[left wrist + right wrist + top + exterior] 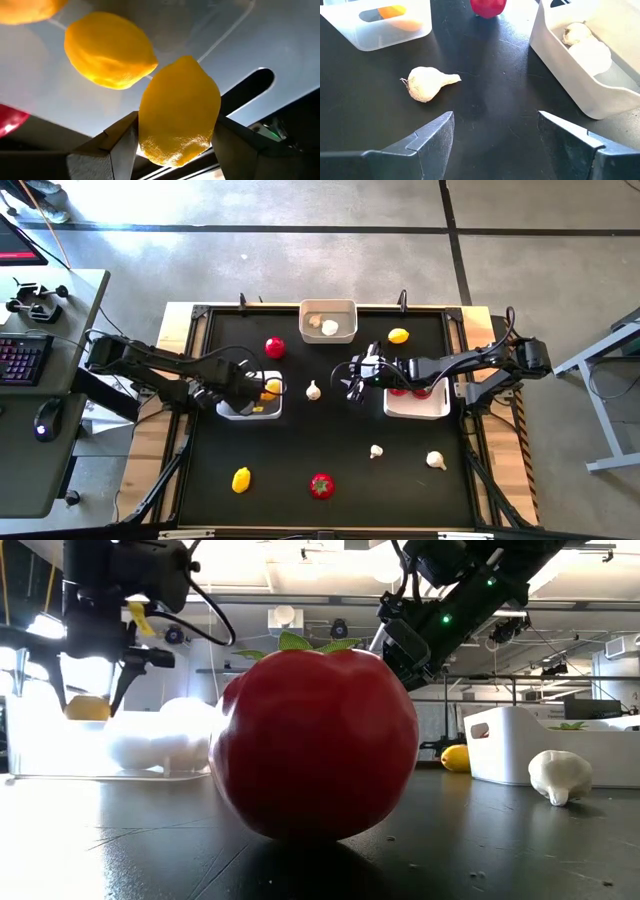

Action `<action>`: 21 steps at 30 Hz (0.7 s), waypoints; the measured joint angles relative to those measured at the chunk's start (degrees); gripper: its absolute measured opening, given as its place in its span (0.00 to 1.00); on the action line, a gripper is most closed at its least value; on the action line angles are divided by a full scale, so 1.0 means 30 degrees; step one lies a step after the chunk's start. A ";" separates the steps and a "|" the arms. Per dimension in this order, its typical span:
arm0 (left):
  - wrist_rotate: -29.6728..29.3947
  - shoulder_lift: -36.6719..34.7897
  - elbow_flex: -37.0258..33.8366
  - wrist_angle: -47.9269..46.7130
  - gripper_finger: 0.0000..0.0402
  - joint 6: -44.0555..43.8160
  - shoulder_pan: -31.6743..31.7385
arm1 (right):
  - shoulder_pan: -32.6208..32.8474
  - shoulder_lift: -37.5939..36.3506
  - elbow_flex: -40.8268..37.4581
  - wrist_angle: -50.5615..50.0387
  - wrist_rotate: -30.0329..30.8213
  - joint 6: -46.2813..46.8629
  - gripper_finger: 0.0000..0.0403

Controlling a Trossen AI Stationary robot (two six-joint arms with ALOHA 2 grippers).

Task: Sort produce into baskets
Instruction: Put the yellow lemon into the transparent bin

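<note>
- Two grippers are at work: the left gripper (262, 390) hangs over the left basket (232, 411) with a lemon (179, 111) held between its fingers (120, 147).
- Another lemon (107, 50) lies in that basket.
- The right gripper (352, 376) stands spread and empty near a loose garlic bulb (427, 82) on the mat.
- The bulb looks light, hard and lumpy; I would pinch its round body, not the tapered neck, since it may roll.

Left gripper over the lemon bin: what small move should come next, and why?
Probably open the left gripper to let the lemon drop into the bin. A lemon is held between its fingers above another lemon in the bin, so the drop is still to come.
</note>
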 joint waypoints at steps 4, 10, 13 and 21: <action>0.0040 0.0022 0.0000 -0.0239 0.48 0.0926 -0.0293 | 0.0010 0.0000 0.0000 0.0000 -0.0004 0.0000 0.68; 0.0020 0.0029 0.0000 -0.0294 0.36 0.0672 -0.0775 | 0.0016 0.0000 0.0000 0.0000 -0.0004 0.0000 0.68; 0.0026 0.0029 0.0000 -0.0185 0.41 -0.0446 -0.0973 | 0.0016 0.0000 0.0000 0.0000 -0.0004 0.0000 0.68; -0.1026 0.0036 0.0000 -0.0104 0.67 -0.2127 -0.1006 | 0.0016 0.0000 0.0000 0.0058 -0.0011 0.0000 0.68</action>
